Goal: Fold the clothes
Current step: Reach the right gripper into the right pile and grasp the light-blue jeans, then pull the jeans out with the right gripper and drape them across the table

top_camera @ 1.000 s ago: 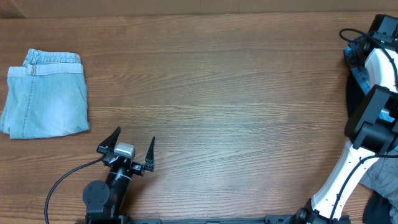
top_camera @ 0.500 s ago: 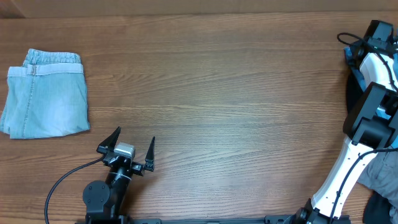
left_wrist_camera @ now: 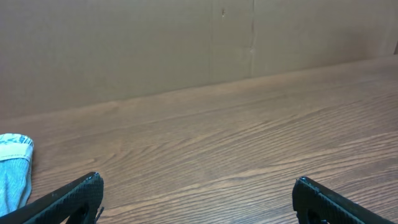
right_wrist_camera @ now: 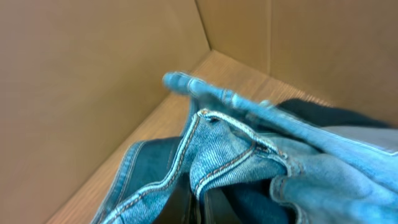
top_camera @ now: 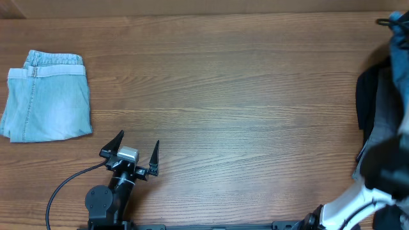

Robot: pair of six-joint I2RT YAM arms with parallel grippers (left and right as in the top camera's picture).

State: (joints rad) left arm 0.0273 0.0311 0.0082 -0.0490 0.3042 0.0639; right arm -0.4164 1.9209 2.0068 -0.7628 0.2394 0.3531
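One folded pale pair (top_camera: 48,96) lay far-left on the bench (top_camera: 243,83). Left pincer (top_camera: 139,138) idle, spread apart. Right arm (top_camera: 348,209) had swung, blurred. Blue denim (right_wrist_camera: 249,155) filled its camera, right pincer shut on it. Next garment probably coming.

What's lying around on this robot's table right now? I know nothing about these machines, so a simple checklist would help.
Surface: wood-grain table.
Job's things: pale folded jeans at the far left; mid-blue jeans bunched close before the right wrist camera; dark garments at the right edge.
Clutter: nothing seen.
Grippers: left gripper open and empty, near the front edge; right gripper shut on the denim.
Cables: black cable looping beside the left arm.
Surroundings: brown cardboard walls.
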